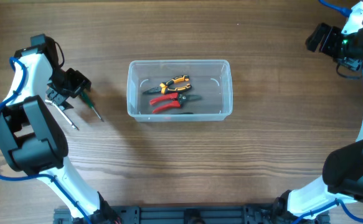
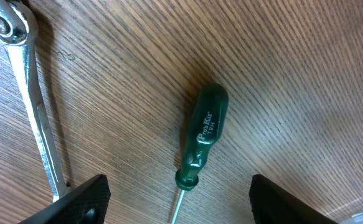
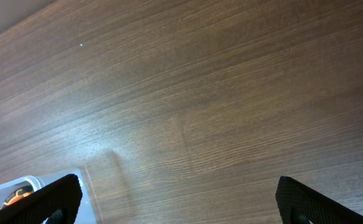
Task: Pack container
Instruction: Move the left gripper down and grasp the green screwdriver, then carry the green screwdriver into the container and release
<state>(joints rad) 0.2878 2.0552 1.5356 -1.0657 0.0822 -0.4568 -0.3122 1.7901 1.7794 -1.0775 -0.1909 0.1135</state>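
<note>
We see the clear rectangular plastic tub (image 1: 131, 93) mid-table, holding orange-handled pliers (image 1: 176, 81) and red-handled pliers (image 1: 167, 101). Our left gripper (image 2: 178, 198) hovers spread wide over the green-handled screwdriver (image 2: 205, 127), grasping nothing; our right gripper (image 3: 178, 196), likewise spread and empty, hangs well apart from the tub.

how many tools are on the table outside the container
2: a green screwdriver and a silver wrench, side by side on the table left of the container. More could be hidden under the left arm.

even bright light, soft shadows, sharp wood grain
</note>
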